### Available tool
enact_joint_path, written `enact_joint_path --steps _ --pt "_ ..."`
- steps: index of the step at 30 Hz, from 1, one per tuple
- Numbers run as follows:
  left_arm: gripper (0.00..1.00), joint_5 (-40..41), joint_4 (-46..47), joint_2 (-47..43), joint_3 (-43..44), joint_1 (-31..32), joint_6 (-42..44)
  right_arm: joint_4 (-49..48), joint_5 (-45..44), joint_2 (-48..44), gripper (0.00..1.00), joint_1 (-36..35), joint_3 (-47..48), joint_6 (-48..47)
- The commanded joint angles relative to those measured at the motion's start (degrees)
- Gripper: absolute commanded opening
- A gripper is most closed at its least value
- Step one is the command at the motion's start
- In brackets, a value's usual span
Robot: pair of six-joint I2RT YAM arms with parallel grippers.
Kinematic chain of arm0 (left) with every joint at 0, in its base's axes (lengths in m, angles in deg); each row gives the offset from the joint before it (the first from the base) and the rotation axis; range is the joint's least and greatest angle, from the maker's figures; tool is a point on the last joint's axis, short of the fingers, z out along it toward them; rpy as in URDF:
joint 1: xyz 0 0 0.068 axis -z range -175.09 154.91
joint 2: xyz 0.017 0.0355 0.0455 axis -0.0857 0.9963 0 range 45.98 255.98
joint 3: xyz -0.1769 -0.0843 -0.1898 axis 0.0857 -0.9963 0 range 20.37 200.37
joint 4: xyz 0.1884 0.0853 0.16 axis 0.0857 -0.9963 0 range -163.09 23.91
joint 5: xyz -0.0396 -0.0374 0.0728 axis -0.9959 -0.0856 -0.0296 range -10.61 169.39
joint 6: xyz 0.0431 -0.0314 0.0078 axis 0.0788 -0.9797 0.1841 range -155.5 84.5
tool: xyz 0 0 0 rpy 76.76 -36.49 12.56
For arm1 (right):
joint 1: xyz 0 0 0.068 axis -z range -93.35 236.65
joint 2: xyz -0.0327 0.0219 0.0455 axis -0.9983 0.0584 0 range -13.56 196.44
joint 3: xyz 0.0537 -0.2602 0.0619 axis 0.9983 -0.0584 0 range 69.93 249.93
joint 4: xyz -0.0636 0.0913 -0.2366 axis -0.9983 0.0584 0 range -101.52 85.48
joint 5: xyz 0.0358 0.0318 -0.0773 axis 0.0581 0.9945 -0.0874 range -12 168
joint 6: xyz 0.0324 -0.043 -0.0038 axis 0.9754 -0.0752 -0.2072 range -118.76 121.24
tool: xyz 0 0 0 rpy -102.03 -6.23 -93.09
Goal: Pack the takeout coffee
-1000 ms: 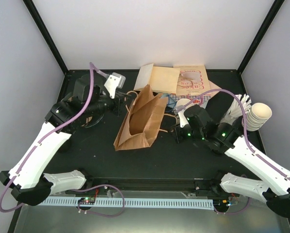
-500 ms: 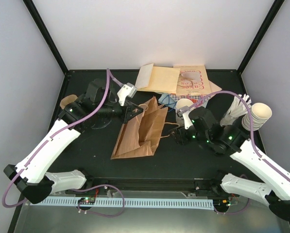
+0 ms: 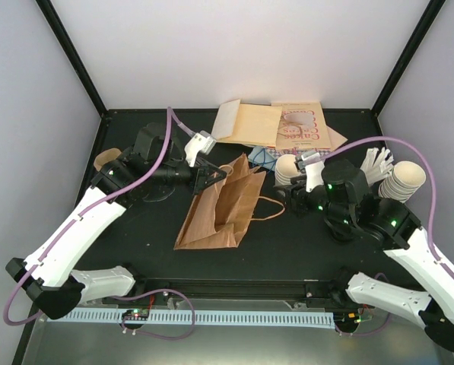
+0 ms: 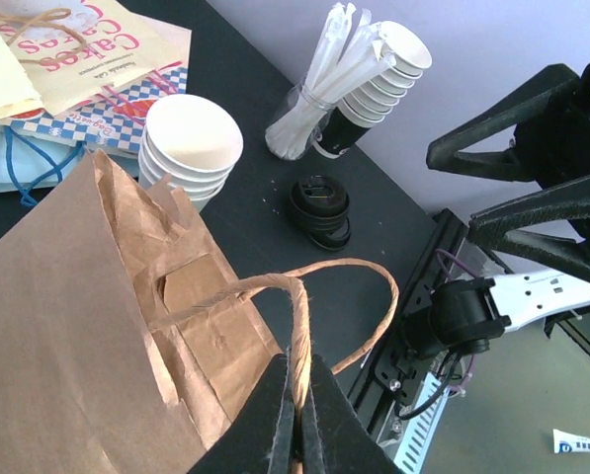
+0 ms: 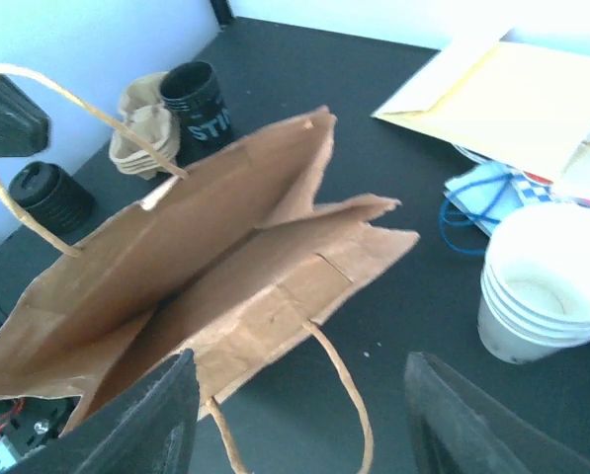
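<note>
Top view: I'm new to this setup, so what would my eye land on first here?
The brown paper bag held upright and open over the middle of the black table, with the left gripper shut on its handle. Next, the right gripper, open just right of the bag, beside a stack of cream cups.

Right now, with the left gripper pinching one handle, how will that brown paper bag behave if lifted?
Likely floppy: the brown paper bag is creased and half collapsed, so its mouth may sag shut. Probably light: its visible inside looks empty. Hung from one handle in the left gripper alone, it may tilt and swing.
</note>
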Motion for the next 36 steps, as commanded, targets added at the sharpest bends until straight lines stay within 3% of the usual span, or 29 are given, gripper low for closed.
enact_joint_path --steps 1,5,12,21,36 --pt "0.02 -2.70 2.20 -1.13 1.68 -0.19 -0.78 -7.48 7.25 1.98 0.55 -0.30 -0.11 -0.39" --pt "0.02 -3.29 3.00 -1.68 1.32 -0.16 -1.20 -15.87 14.46 5.99 0.33 -0.35 -3.22 2.04" --pt "0.02 -4.01 3.39 -1.98 1.22 -0.21 -1.71 -24.20 13.75 11.11 0.02 -1.61 -7.92 3.04" --pt "0.02 -4.85 5.61 -1.94 0.73 -0.21 -2.84 -23.92 12.10 19.88 0.01 -4.76 -9.69 7.22" --pt "0.02 -5.57 9.95 -2.76 0.67 -0.18 -4.96 -26.14 11.34 20.38 0.01 -7.44 -20.80 9.98"
